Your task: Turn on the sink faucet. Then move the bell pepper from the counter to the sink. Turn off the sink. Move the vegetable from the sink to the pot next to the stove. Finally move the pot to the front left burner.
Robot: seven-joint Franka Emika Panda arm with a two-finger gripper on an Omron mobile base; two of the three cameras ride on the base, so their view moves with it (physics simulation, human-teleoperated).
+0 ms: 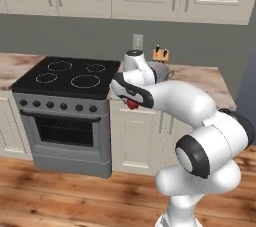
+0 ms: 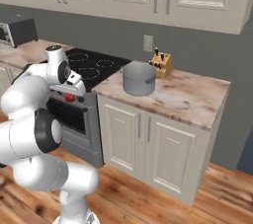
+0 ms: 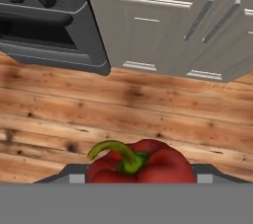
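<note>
Between the gripper's (image 3: 141,178) two fingers sat the bell pepper (image 3: 143,164), red and glossy, its green stem curling up toward the hand camera; the jaws stood fairly wide and closed on its sides, though the fingertips themselves were mostly hidden behind the vegetable. From the left base view a sliver of the red pepper (image 1: 132,104) showed under the arm's forearm, in front of the cream cabinets (image 1: 142,136), and the right base view showed it as a small red spot (image 2: 70,97) below the hand, out in front of the stove (image 2: 81,114). Below the held pepper the hand view showed wooden floor (image 3: 123,109), so it hung off the counter (image 2: 183,94), over open floor beside the oven front. On the counter, just right of the cooktop, the pot (image 2: 139,78) stood upright; its inside looked empty, but the camera angle hid the bottom, so that was not certain. A knife block (image 2: 162,64) stood just behind the pot near the wall. In the left base view the arm covered most of the pot (image 1: 161,72).
</note>
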